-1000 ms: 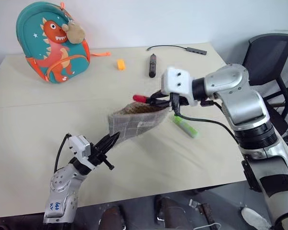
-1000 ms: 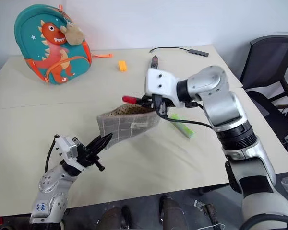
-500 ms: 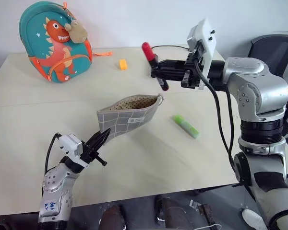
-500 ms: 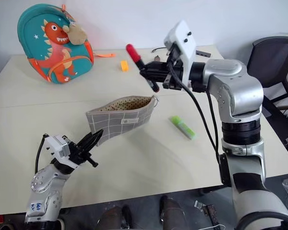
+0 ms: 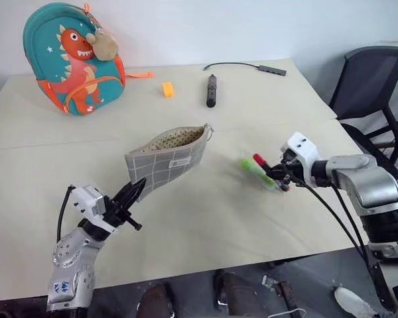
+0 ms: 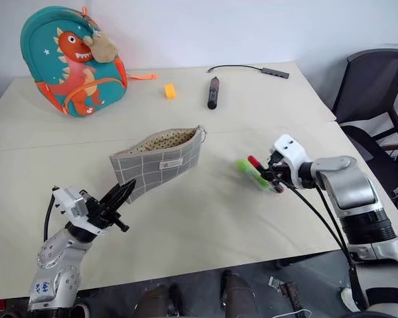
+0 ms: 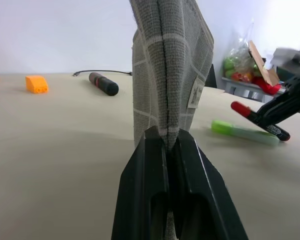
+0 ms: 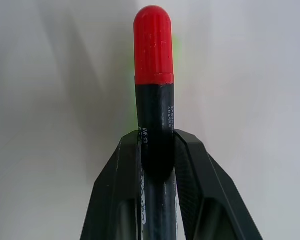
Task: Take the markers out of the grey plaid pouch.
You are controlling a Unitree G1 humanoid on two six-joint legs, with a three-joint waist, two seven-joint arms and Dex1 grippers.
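The grey plaid pouch (image 5: 166, 159) hangs tilted above the table with its dotted lining showing at the open mouth. My left gripper (image 5: 134, 192) is shut on its lower corner, which the left wrist view shows pinched between the fingers (image 7: 190, 165). My right gripper (image 5: 273, 175) is shut on the red marker (image 8: 153, 65), red cap pointing away from the fingers, low over the table at the right. The light-green highlighter (image 5: 254, 171) lies on the table right beside it; I cannot tell whether the two markers touch.
A teal dinosaur backpack (image 5: 73, 56) stands at the back left. An orange block (image 5: 167, 89), a thick black stick (image 5: 211, 89) and a cable with a hub (image 5: 252, 66) lie at the back. An office chair (image 5: 368, 79) stands past the table's right edge.
My right gripper swung down and to the right with the red marker, from high over the table to beside the green highlighter. The pouch stays in my left gripper.
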